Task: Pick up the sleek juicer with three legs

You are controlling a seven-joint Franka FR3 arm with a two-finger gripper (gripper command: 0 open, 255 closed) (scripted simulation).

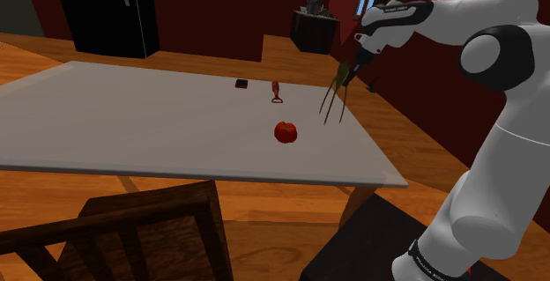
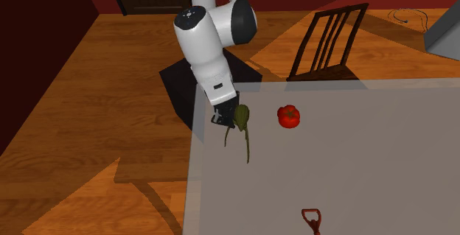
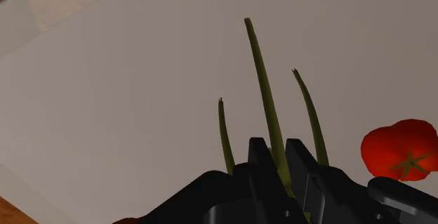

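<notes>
The juicer [image 1: 335,94] is olive green with three long thin legs. My black gripper [image 1: 348,75] is shut on its body, near the table's edge by the stand. The legs point down toward the grey table [image 1: 132,121], and their tips seem to hang clear of it. In the second exterior view the juicer [image 2: 242,119] sits in the gripper [image 2: 230,117] beside the table's left edge. In the wrist view the three legs [image 3: 263,82] stick out past the fingers [image 3: 258,161], which clasp the juicer between them.
A red tomato [image 1: 286,132] lies on the table close to the juicer's legs. It is also in the second exterior view, the tomato [image 2: 289,116]. A red bottle opener [image 1: 277,92] and a small dark item [image 1: 241,83] lie farther back. A dark wooden chair [image 1: 132,235] stands at the near edge.
</notes>
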